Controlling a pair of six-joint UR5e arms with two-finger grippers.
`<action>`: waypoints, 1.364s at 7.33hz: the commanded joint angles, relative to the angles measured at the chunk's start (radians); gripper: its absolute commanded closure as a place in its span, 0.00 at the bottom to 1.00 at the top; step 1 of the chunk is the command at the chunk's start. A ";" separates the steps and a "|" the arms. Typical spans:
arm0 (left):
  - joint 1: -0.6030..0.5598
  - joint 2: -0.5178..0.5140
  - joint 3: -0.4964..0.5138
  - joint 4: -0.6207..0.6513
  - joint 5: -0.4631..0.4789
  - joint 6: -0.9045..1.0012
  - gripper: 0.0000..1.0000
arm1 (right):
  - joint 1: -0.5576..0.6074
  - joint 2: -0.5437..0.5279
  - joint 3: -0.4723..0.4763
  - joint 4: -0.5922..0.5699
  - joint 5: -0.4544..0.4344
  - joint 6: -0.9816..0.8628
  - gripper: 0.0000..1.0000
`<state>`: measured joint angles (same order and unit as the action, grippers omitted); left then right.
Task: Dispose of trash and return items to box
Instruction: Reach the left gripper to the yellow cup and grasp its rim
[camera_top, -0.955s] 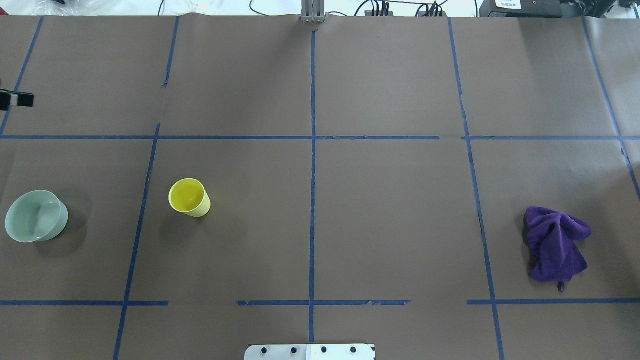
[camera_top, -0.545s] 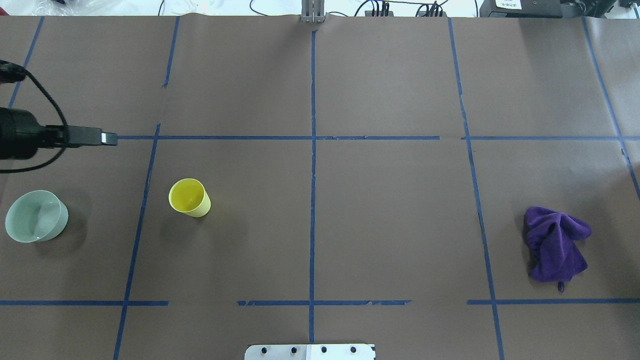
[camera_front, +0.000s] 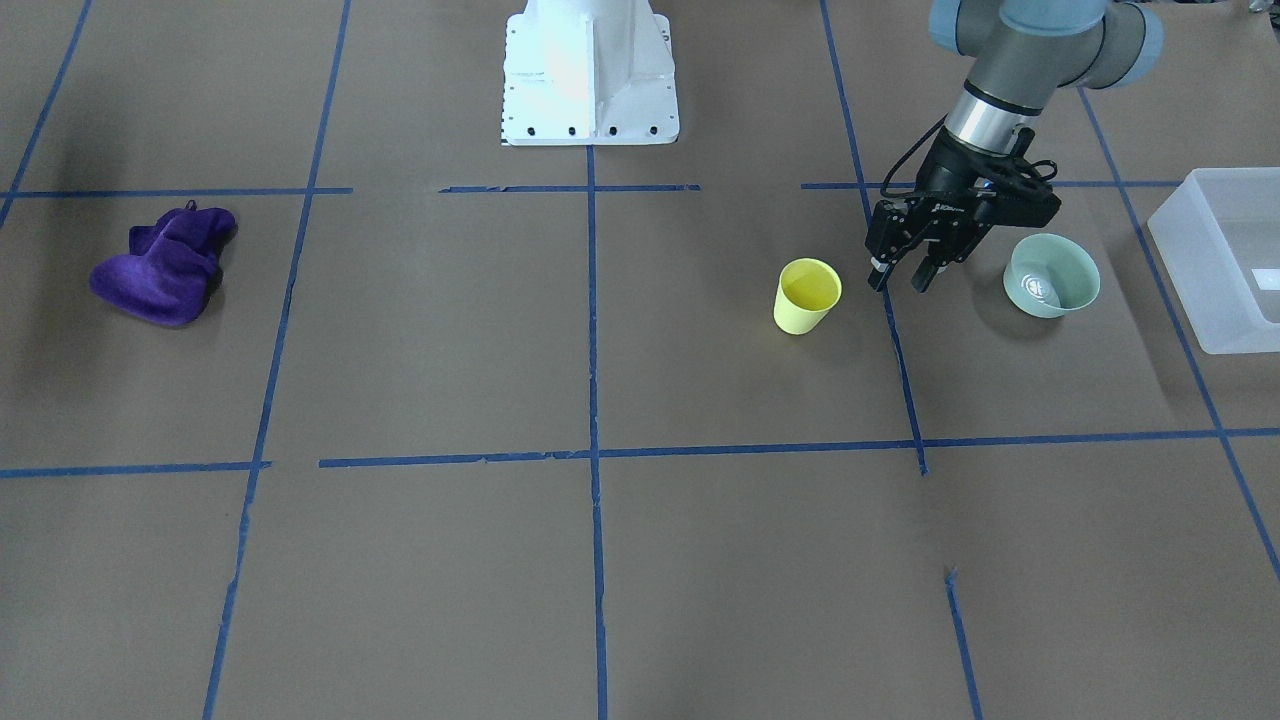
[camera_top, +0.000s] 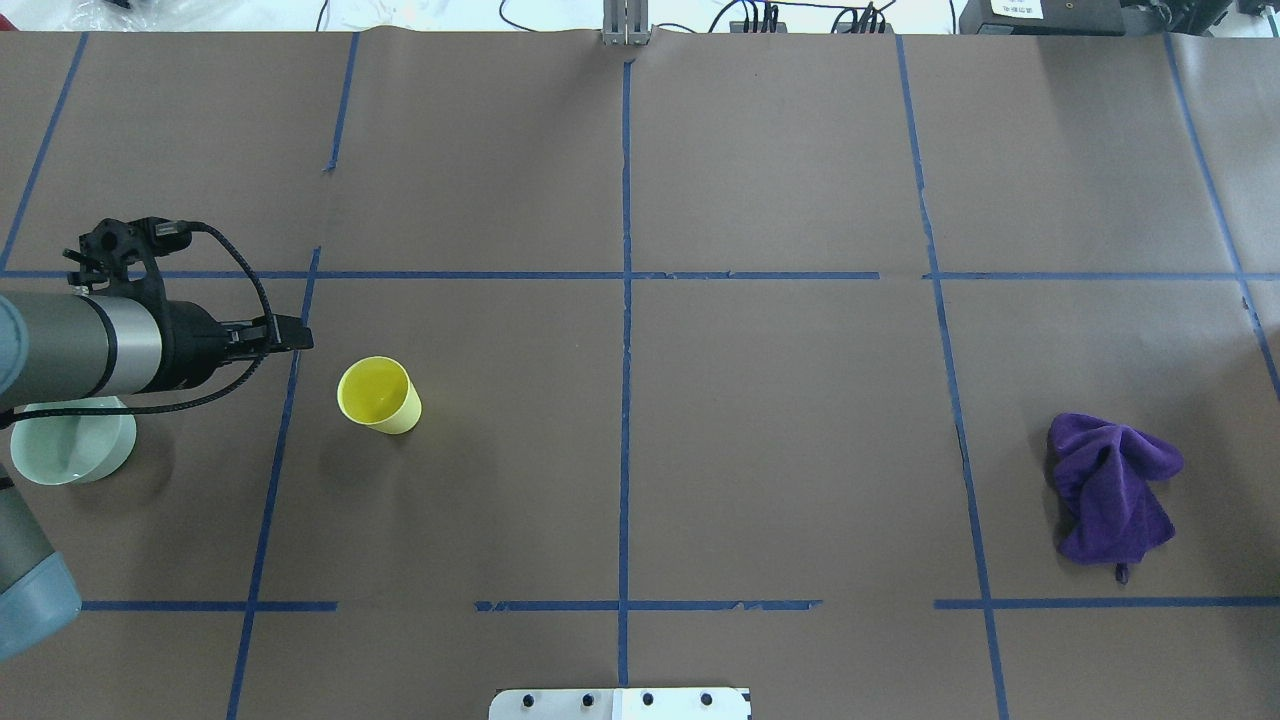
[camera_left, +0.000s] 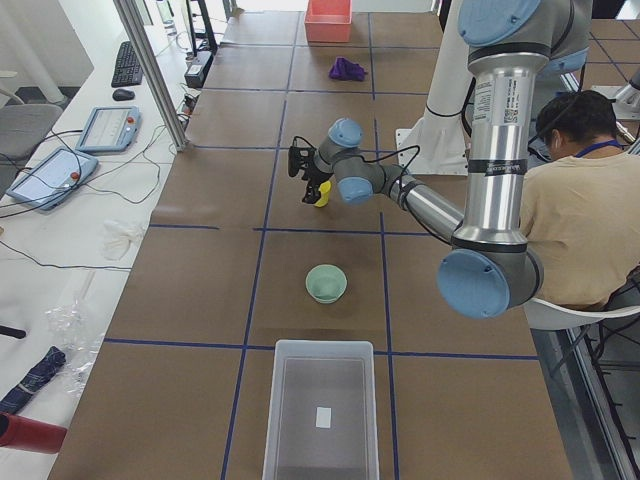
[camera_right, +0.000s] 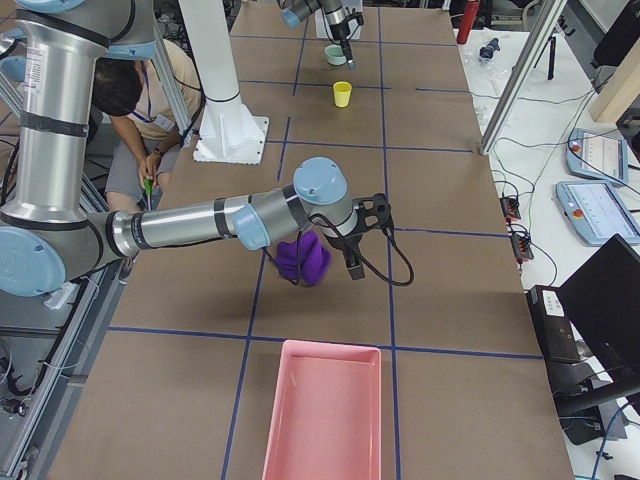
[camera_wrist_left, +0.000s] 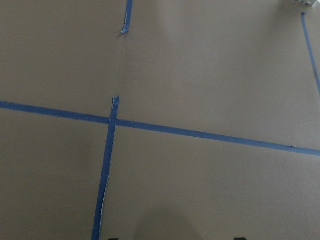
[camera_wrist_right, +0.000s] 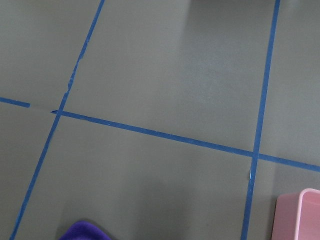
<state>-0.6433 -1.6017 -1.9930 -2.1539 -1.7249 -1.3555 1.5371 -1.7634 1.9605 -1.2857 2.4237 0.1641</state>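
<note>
Brown table (camera_front: 700, 560), left arm (camera_front: 1000, 95) outstretched, fingers (camera_front: 880, 272) apart near cup (camera_front: 806, 295)

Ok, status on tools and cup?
Left tool open, empty, between cup and bowl. Right tool by purple cloth, state unclear. Cup upright, unobstructed.

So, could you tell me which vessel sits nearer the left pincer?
The yellow cup; the mint-green bowl is farther, on the other side of the left pincer.

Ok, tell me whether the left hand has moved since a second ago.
Yes. In the overhead view the left hand has travelled rightward from the left edge to the vertical tape line, closing on the yellow cup.
</note>
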 joint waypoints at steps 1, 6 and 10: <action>0.040 -0.023 0.025 0.011 0.013 -0.023 0.36 | 0.000 -0.005 0.000 0.000 0.000 0.000 0.00; 0.119 -0.052 0.057 0.012 0.021 -0.033 1.00 | 0.000 -0.013 -0.006 0.000 0.000 -0.001 0.00; -0.089 -0.040 -0.082 0.172 -0.089 0.285 1.00 | 0.000 -0.027 -0.008 0.000 0.000 0.000 0.00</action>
<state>-0.6140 -1.6435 -2.0090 -2.0886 -1.7410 -1.2450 1.5371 -1.7870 1.9529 -1.2857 2.4237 0.1630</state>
